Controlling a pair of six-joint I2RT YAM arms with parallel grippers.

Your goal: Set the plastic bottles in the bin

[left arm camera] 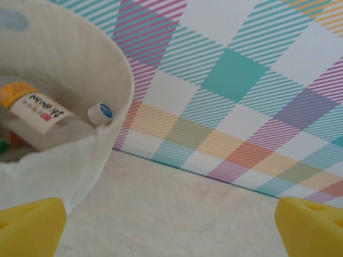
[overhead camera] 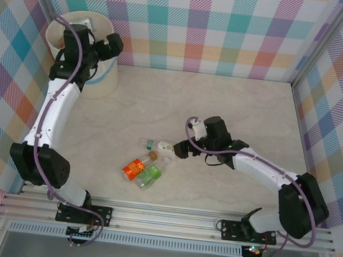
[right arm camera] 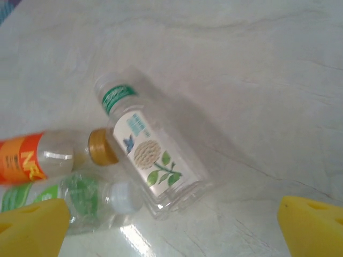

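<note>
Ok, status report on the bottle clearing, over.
Left gripper open at the bin rim. Right gripper open over three bottles lying on the table. More than one bottle visible in the bin. Nothing seen in the way.

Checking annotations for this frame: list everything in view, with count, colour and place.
white-label bottle: one, clear, green neck band, lying mid-table
orange-label bottle: one, clear, gold-brown cap, lying beside it
green-label bottle: one, clear, white cap, lying against the orange one
bottle in the bin: at least one, white-and-orange label
bin: one, cream-white with light blue band, far left corner
table: one, pale marbled
walls: multicoloured plaid, around the table
left fingers: two, yellow, open, at the bin's rim
right fingers: two, yellow, open, above the three lying bottles
</note>
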